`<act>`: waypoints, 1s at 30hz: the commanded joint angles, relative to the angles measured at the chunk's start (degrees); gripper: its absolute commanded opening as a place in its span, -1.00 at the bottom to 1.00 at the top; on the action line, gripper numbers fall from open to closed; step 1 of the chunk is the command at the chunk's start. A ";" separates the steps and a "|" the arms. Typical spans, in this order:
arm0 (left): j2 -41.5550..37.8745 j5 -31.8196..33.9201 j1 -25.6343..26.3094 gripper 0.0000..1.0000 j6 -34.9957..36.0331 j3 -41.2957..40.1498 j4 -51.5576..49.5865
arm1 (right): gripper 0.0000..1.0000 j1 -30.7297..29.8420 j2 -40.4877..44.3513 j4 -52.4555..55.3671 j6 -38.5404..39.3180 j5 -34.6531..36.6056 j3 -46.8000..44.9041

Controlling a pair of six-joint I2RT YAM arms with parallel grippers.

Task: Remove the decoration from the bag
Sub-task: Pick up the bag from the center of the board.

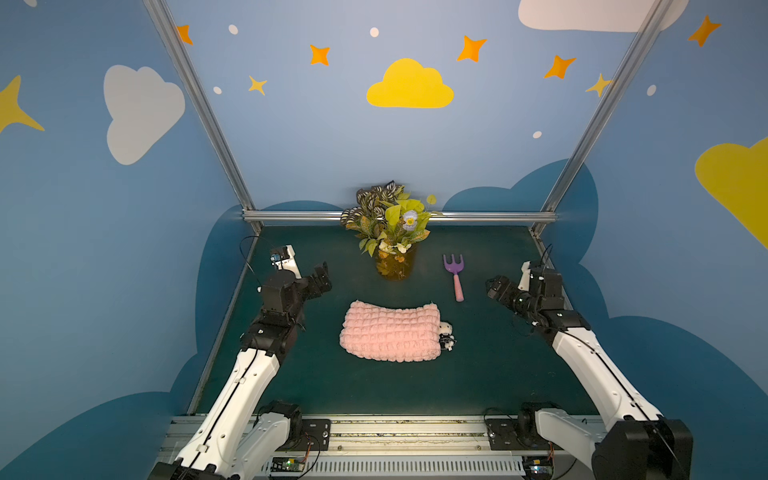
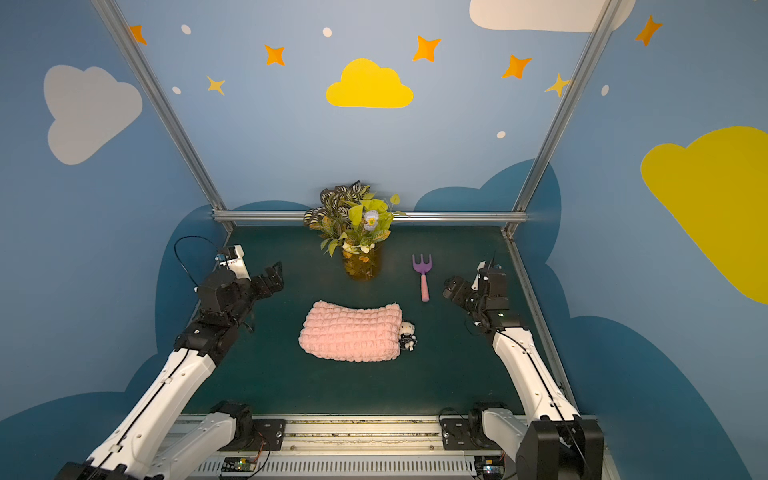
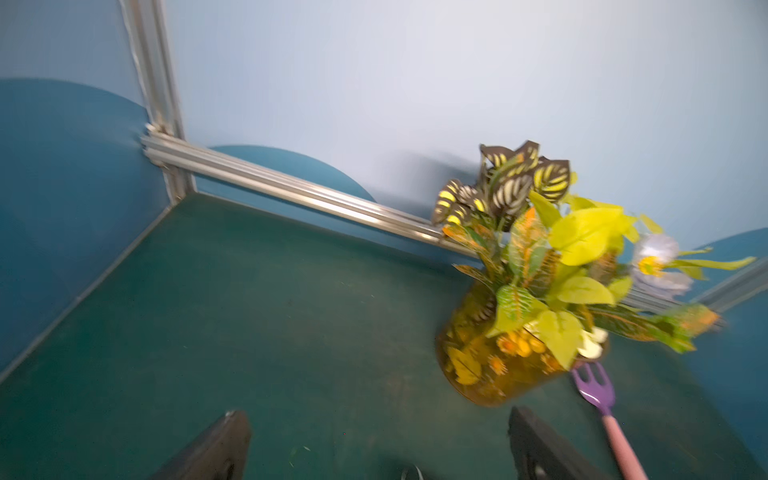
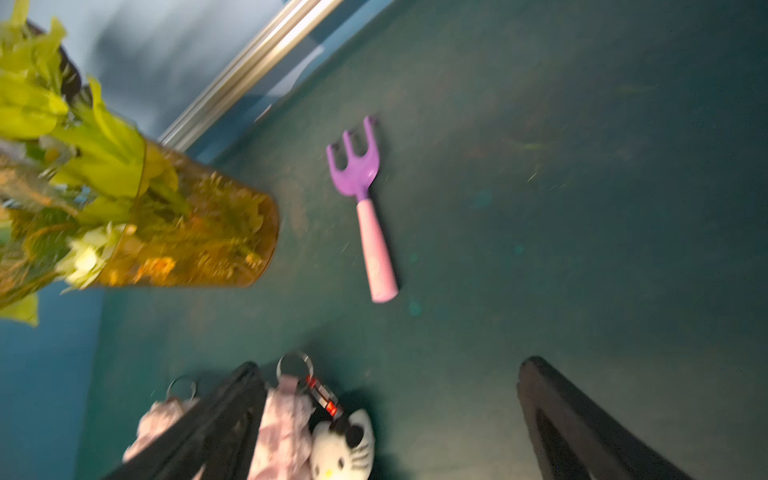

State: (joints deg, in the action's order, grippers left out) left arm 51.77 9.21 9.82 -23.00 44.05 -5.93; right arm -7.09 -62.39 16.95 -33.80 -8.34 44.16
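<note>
The pink knitted bag (image 1: 390,334) (image 2: 351,332) lies flat mid-table. The decoration (image 1: 446,334) (image 2: 408,334), a small white cat-head charm, lies against the bag's right end. In the right wrist view its cat head (image 4: 343,446) sits beside the bag's corner (image 4: 282,428), with a metal keyring (image 4: 294,365) above it. My left gripper (image 1: 322,276) (image 3: 376,417) hovers open, left of the bag and well apart from it. My right gripper (image 1: 496,286) (image 4: 390,365) is open to the right of the bag, with nothing between its fingers.
An amber vase of leaves (image 1: 395,266) (image 3: 490,365) stands behind the bag. A purple-and-pink toy fork (image 1: 455,276) (image 4: 368,208) lies right of the vase. Aluminium rails (image 1: 399,216) border the green table at the back and sides.
</note>
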 commanded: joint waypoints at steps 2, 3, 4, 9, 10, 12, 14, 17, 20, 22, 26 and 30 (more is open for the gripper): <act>0.11 -8.89 2.40 1.00 -6.78 2.43 -11.44 | 0.95 -4.44 -2.01 2.38 -4.09 -7.99 1.44; 0.19 -9.89 2.92 1.00 -7.58 2.79 -12.11 | 0.95 -5.62 -2.77 1.23 -5.05 -8.50 1.21; 0.32 -11.03 3.52 1.00 -8.00 2.98 -12.24 | 0.94 -6.82 -3.49 -0.33 -5.99 -9.08 0.92; 1.27 -12.63 8.11 1.00 -8.08 2.70 -12.25 | 0.93 -11.50 -8.57 -3.12 -9.27 -9.12 2.33; 1.53 -12.41 9.16 1.00 -7.92 2.73 -11.98 | 0.93 -12.15 -9.98 -2.99 -9.55 -9.00 2.94; 2.73 -12.08 11.79 1.00 -7.93 3.17 -11.27 | 0.92 -13.20 -12.49 -2.93 -10.22 -8.67 4.14; 4.75 -11.83 14.31 1.00 -7.92 4.37 -11.37 | 0.92 -13.76 -14.06 -3.71 -11.19 -8.20 4.43; 8.85 -10.69 19.06 1.00 -7.22 6.59 -10.76 | 0.92 -13.82 -15.22 -4.78 -12.59 -7.55 4.37; 14.21 -8.79 23.79 1.00 -6.64 9.69 -10.88 | 0.93 -13.61 -14.93 -4.79 -13.57 -6.65 3.86; 17.68 -7.09 27.18 1.00 -6.41 11.85 -11.14 | 0.92 -12.64 -14.43 -4.53 -13.79 -6.72 3.62; 24.90 -1.86 33.82 1.00 -6.41 17.90 -12.79 | 0.93 -8.82 -13.93 -2.05 -13.30 -8.26 3.85; 33.08 2.95 39.83 1.00 -7.31 25.69 -15.53 | 0.93 -2.95 -13.24 -0.12 -13.40 -11.10 2.93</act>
State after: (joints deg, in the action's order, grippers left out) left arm 81.45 7.05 46.74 -30.04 65.65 -18.70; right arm -12.99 -77.36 14.59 -46.72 -17.45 47.00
